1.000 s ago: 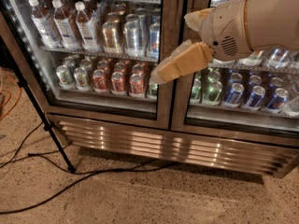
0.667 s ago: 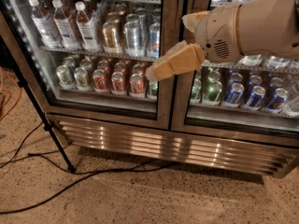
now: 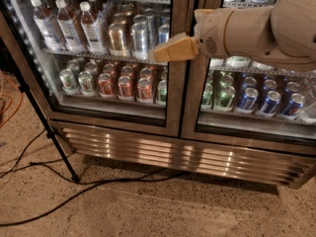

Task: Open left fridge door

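Moving hand (image 3: 162, 53) at left fridge door (image 3: 178, 105)

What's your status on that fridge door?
Beige gripper at right edge of left steel-framed glass fridge door. Door closed. Black stand leg by its left corner.

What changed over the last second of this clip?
The gripper edged slightly left in front of the left fridge door, near its inner frame. No grasp is visible. The door stays shut; bottles, cans and floor cables are unchanged.
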Robot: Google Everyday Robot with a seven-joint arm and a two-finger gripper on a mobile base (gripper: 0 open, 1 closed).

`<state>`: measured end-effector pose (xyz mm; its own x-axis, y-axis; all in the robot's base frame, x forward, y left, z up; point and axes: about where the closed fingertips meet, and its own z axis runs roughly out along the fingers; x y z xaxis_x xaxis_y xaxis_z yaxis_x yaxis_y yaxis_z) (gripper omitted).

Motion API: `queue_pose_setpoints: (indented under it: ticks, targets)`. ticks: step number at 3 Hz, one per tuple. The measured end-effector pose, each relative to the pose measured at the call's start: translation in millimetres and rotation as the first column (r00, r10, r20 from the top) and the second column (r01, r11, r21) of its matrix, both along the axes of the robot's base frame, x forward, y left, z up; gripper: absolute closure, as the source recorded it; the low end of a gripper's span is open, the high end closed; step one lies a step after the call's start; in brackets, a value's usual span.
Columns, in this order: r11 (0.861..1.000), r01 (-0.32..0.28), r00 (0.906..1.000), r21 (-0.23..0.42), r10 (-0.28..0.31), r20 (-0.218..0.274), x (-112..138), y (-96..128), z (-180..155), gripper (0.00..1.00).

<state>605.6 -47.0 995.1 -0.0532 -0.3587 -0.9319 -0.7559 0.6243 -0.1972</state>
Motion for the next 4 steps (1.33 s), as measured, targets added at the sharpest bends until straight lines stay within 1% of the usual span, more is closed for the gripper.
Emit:
queue_pose_setpoints:
  ticks: [1,2,3,4]
  targets:
    - [0.998,0.067,0.9966,-0.014,-0.066,0.050,23.0,-1.7,7.7,0.00]
    - [0.997,0.072,0.9958,-0.014,-0.071,0.058,24.9,-1.5,9.2,0.00]
    - [0.998,0.048,0.9954,0.034,-0.051,0.081,26.0,6.6,12.2,0.00]
    - [0.995,0.012,0.9950,0.103,-0.023,0.098,33.0,21.5,15.4,0.00]
